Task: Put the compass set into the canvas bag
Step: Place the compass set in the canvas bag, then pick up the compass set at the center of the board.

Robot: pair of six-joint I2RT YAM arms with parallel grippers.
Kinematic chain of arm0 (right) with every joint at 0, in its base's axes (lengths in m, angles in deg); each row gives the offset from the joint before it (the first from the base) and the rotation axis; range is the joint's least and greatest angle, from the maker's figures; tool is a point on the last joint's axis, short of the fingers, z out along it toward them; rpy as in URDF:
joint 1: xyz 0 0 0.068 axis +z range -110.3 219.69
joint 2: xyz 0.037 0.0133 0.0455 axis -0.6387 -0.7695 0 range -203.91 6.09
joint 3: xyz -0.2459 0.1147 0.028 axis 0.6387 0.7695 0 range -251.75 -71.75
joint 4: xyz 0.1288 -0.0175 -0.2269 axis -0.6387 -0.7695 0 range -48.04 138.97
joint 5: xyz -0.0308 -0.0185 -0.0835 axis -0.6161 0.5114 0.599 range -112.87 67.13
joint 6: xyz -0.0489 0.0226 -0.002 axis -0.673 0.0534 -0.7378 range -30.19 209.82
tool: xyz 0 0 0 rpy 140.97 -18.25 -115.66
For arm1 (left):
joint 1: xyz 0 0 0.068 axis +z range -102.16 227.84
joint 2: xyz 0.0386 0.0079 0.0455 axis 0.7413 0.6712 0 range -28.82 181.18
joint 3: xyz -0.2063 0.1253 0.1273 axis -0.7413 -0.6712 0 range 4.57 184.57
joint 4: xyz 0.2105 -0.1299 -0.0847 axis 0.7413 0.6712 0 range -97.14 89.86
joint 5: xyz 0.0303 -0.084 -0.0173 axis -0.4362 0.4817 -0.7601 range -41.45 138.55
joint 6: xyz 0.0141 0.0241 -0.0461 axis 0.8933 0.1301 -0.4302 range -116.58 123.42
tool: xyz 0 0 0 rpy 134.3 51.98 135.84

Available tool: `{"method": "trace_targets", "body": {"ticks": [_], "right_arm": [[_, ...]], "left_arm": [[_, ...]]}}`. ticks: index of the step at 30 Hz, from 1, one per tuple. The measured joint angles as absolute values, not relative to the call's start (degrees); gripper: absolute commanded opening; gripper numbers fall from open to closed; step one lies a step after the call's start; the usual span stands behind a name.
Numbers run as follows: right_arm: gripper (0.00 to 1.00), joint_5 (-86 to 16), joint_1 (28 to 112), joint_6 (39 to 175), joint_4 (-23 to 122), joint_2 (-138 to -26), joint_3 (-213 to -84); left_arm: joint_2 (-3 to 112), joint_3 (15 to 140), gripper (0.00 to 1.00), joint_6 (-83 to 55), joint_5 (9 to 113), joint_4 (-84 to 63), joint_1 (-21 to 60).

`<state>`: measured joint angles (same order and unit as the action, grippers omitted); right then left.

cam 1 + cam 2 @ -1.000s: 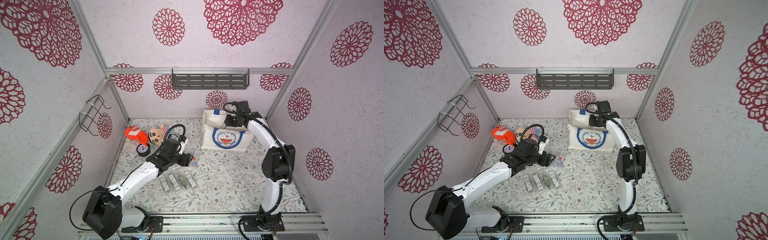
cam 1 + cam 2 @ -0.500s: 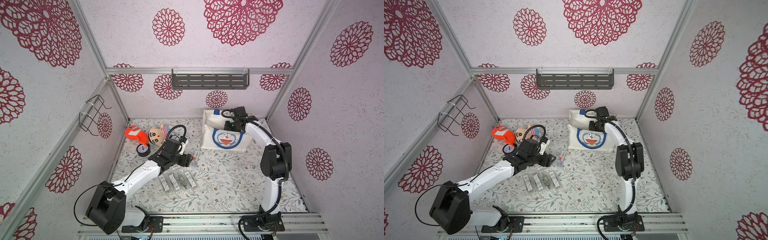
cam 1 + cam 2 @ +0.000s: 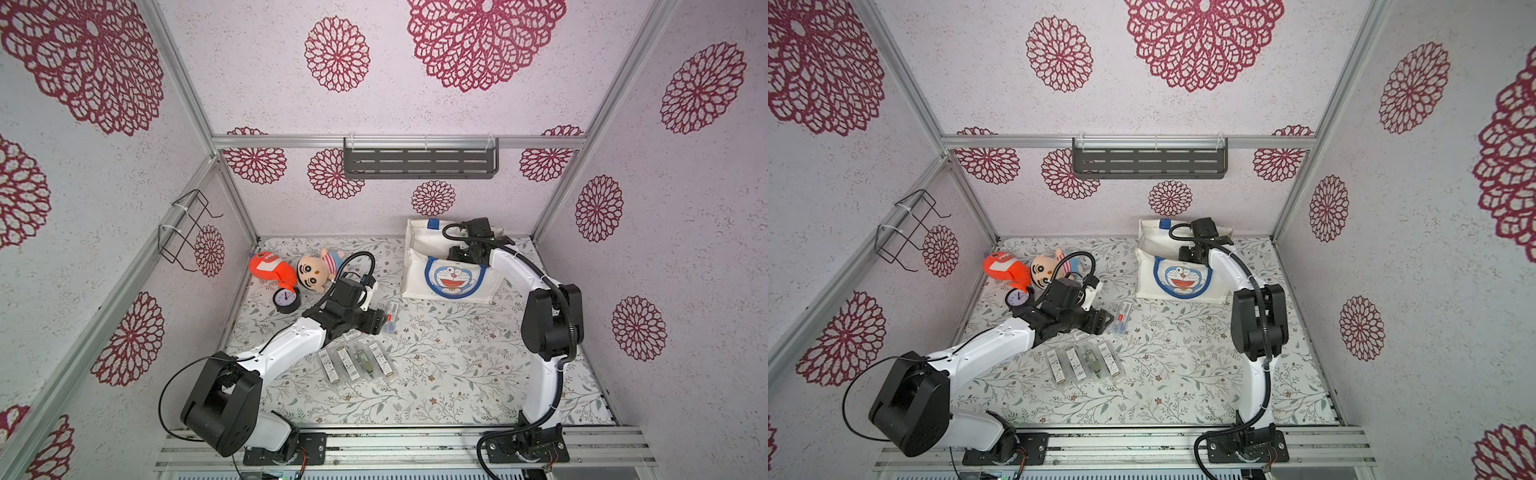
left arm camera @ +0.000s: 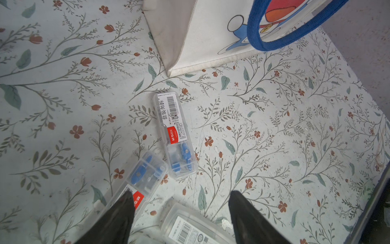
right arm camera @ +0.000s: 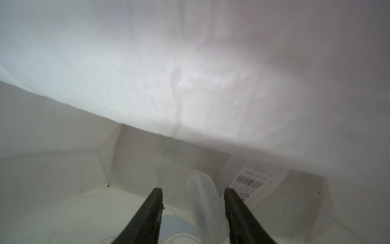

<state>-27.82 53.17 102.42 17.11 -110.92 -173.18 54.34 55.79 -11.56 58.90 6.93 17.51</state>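
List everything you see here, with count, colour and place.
canvas bag: one, cream with blue handles, back right.
compass sets: six loose, clear cases, four in a row, two behind them; at least two more inside the bag.
plush toys: two, one orange, one striped-shirt doll, back left.
clock: one, black, beside the plush toys.
shelf: one, grey, back wall.
wire rack: one, black, left wall.
left gripper: one, black, open over the loose cases.
right gripper: one, black, open inside the bag.

place: robot lab cell | cues: aluminium frame (image 3: pixel 291 141), wallpapered panels (image 3: pixel 249 83), base rail (image 3: pixel 399 448)
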Motion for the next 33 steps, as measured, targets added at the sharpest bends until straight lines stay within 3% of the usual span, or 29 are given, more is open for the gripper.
{"method": "trace_targets", "body": {"ticks": [6, 11, 22, 33], "right_arm": [[0.58, -27.61, 53.08, 102.50, 17.63, -107.76, -173.05], [0.63, -27.50, 53.06, 103.01, 20.54, -98.47, -169.15], [0.67, -24.85, 53.06, 104.47, 28.69, -76.57, -153.75], [0.69, -26.12, 53.06, 106.50, 31.51, -68.17, -138.99]], "left_arm": [[55.28, 55.86, 0.75, -11.63, 59.16, 6.82, 17.45], [56.68, 57.41, 0.76, -11.63, 58.18, 7.36, 16.70], [66.99, 67.33, 0.81, -13.03, 52.76, 10.45, 12.62], [76.85, 72.89, 0.83, -15.89, 47.44, 14.75, 9.88]]}}
